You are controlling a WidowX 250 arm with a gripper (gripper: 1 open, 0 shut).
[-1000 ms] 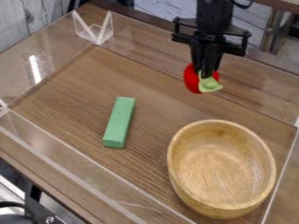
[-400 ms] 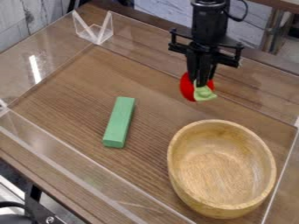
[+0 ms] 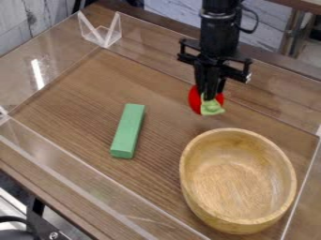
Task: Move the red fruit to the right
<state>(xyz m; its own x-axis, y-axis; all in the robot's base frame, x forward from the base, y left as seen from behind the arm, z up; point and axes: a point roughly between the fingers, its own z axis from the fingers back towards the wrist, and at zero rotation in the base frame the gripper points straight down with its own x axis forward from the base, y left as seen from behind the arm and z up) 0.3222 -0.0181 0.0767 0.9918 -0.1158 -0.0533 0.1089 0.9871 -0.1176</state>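
The red fruit point(image 3: 201, 98) is small and bright red with a light green stem at its lower right. It hangs just above the wooden tabletop, near the middle of the back half. My gripper point(image 3: 211, 94) points straight down from the black arm and is shut on the fruit, its dark fingers partly covering it.
A flat green rectangular block point(image 3: 128, 129) lies left of centre. A large wooden bowl point(image 3: 238, 178) stands at the front right, just below the fruit. Clear plastic walls point(image 3: 38, 70) ring the table, with a clear stand point(image 3: 100, 30) at the back left.
My gripper has carried the red fruit a little leftward and down toward the table. The block and bowl have not moved.
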